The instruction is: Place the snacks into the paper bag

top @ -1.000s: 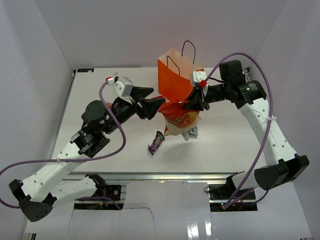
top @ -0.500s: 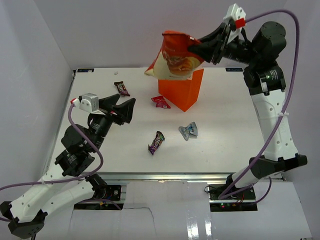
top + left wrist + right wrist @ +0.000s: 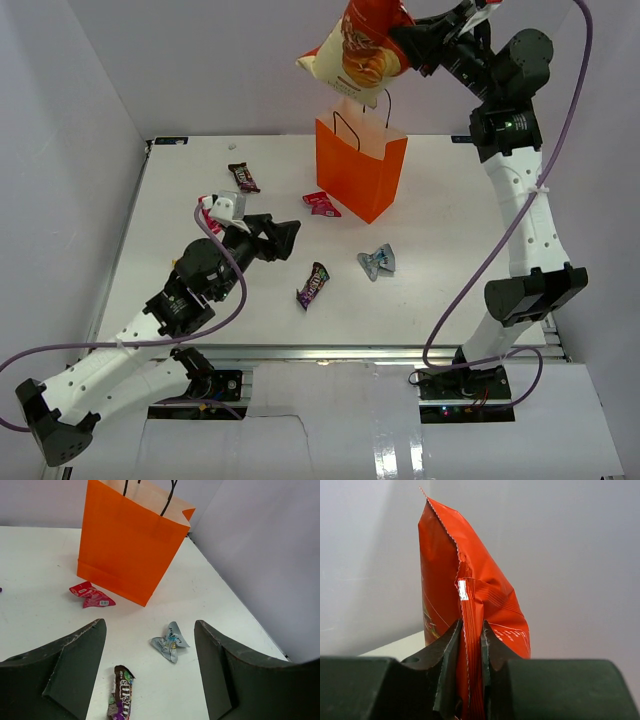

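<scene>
- Your right claw (image 3: 405,42): pinched narrow on a seam of the large chip bag (image 3: 355,52), held high above the desk (image 3: 460,280).
- Chip bag: apart from the orange paper bag (image 3: 360,172) and seemingly over its mouth, though the alignment is hard to judge from above.
- Paper bag: upright at the desk's far middle, cord handles up.
- Your left claw (image 3: 150,626): spread wide, holding nothing, well above the desk.
- Ahead of it: pink-red wrapper (image 3: 91,595) just beside the bag's base; silver-blue wrapper (image 3: 170,642); purple packet (image 3: 120,700).
- Far left: dark brown candy bar (image 3: 243,178), alone.
</scene>
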`<action>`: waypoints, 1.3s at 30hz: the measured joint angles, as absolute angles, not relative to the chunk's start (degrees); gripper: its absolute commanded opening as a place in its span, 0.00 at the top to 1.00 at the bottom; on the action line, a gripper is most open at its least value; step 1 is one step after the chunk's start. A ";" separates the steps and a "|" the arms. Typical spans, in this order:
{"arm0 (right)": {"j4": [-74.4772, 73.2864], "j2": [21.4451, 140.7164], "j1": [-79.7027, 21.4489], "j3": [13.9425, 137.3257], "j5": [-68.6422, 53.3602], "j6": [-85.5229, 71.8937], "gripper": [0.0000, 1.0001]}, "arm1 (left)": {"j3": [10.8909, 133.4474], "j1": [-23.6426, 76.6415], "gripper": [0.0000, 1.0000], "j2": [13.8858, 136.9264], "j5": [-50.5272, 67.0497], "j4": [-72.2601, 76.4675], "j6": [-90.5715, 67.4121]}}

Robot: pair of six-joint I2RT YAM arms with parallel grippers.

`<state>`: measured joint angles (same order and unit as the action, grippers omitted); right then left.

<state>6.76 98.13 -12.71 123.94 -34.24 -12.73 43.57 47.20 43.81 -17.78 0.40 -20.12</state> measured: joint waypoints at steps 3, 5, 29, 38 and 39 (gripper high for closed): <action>8.34 96.90 -12.08 116.79 -32.62 -12.38 0.92 | 42.81 47.20 0.19 43.77 -17.10 0.71 -21.30; 8.49 96.23 -11.57 112.09 -32.01 -11.94 0.92 | 42.09 47.20 0.19 43.72 -16.82 0.99 -21.93; 8.10 88.77 -9.02 91.92 -28.10 -6.59 0.35 | 39.86 47.20 0.08 50.11 -13.67 -0.16 -26.50; 3.14 87.72 -7.97 92.18 -32.29 -2.20 0.09 | 39.92 47.20 0.02 55.64 -11.35 -3.62 -29.28; 1.56 87.05 -7.40 92.16 -33.65 -1.06 0.08 | 40.10 47.20 0.02 56.36 -11.14 -4.45 -29.63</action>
<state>1.56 87.05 -7.40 92.16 -33.65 -1.06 40.10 47.20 56.36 -11.14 -4.45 -29.63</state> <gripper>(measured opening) 0.884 0.974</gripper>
